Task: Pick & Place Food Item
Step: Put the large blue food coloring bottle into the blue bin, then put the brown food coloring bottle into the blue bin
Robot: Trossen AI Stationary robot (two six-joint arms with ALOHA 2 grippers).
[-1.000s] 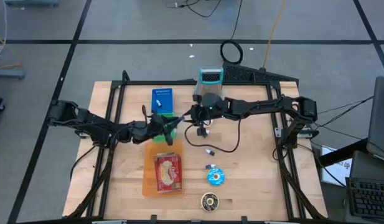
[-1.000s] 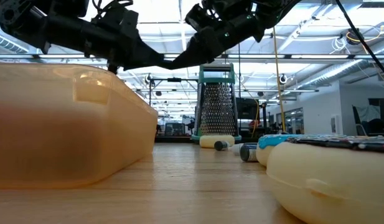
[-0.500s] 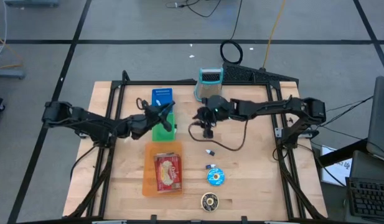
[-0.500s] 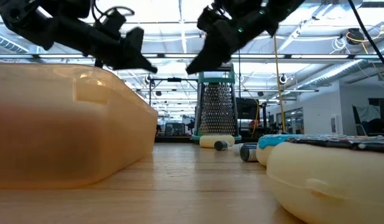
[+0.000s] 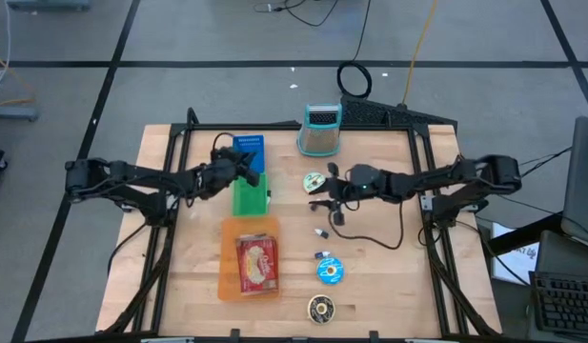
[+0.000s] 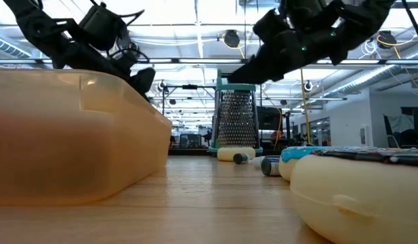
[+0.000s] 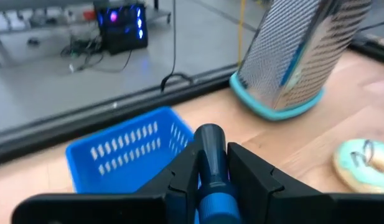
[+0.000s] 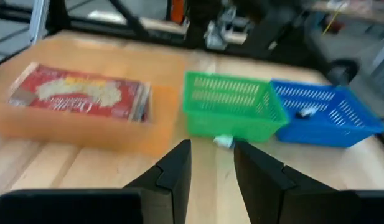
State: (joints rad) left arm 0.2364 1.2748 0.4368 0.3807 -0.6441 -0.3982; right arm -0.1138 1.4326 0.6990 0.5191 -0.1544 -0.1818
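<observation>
A red food packet [image 5: 258, 264] lies in the orange tray [image 5: 227, 276] at the table's near middle. A green basket [image 5: 250, 198] and a blue basket [image 5: 248, 147] stand beyond it. My left gripper [image 5: 248, 172] hovers between the two baskets, shut on a blue cylinder with a dark cap [image 7: 210, 144]. A pale-iced doughnut [image 5: 314, 181] lies on the table right of the baskets. My right gripper [image 5: 326, 189] stands open just right of the doughnut, pointing toward the baskets, with nothing between its fingers [image 8: 173, 167]. My left gripper pinches the blue cylinder by its sides [image 7: 211, 171] between the two fingers. The cylinder lies along the fingers, and its dark capped end juts out past their tips. It is lifted clear of the table and baskets, roughly level.
A metal grater [image 5: 321, 129] stands at the far middle. A black cable [image 5: 370, 229] droops from the right arm onto the table. Small capped pieces [image 5: 321, 232], a blue round thing [image 5: 330, 271] and a dark round thing [image 5: 320, 307] lie right of the tray.
My left gripper has swung from above the green basket toward the far edge, beside the blue basket, staying shut on the cylinder. My right gripper has drawn back toward the table's right edge and sunk a little, away from the left gripper.
</observation>
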